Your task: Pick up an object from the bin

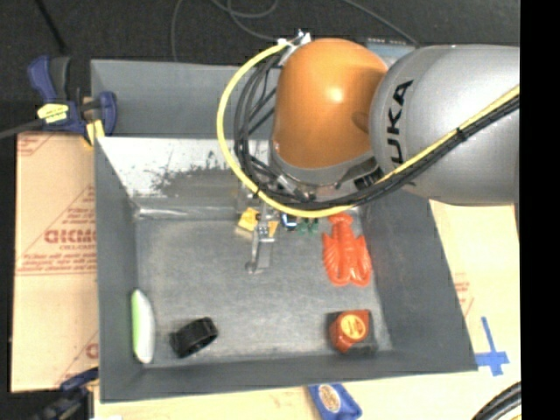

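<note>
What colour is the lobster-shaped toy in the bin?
The lobster-shaped toy is orange, clearest in the camera view.

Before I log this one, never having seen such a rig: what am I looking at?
One camera looks down into a grey metal bin. The big grey limb with the orange cover, reaching in from the right, is a robot arm. The thin metal piece below it is its tool, at a yellow object near the bin's middle, which shows on both sides of it. Loose in the bin lie an orange toy lobster, what looks like an orange tape measure, a black ring-like piece and a white-and-green stick.
</note>
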### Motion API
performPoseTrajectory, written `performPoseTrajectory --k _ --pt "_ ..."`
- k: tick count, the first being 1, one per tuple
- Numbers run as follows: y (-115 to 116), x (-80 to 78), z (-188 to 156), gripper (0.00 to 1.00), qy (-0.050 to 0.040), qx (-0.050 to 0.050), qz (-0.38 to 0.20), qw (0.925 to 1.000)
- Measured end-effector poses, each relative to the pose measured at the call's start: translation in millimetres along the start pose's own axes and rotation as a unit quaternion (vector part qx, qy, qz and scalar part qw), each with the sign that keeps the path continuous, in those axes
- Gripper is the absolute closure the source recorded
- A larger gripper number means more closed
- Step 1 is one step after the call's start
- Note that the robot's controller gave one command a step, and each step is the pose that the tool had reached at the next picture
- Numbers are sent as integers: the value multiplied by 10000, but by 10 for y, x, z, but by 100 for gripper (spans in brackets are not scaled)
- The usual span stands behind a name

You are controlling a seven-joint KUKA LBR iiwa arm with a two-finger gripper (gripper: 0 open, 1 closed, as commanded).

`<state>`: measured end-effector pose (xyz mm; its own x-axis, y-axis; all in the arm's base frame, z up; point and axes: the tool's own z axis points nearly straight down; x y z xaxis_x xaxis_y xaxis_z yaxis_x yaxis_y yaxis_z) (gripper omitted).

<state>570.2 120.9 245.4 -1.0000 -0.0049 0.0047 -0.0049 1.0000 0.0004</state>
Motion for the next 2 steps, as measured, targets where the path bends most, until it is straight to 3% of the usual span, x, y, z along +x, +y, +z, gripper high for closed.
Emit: performPoseTrajectory --k 1,2 --pt "-7 -14 -48 0 -42 -7 18 10000" --pt "250 138 566 0 -54 2 -547 9985"
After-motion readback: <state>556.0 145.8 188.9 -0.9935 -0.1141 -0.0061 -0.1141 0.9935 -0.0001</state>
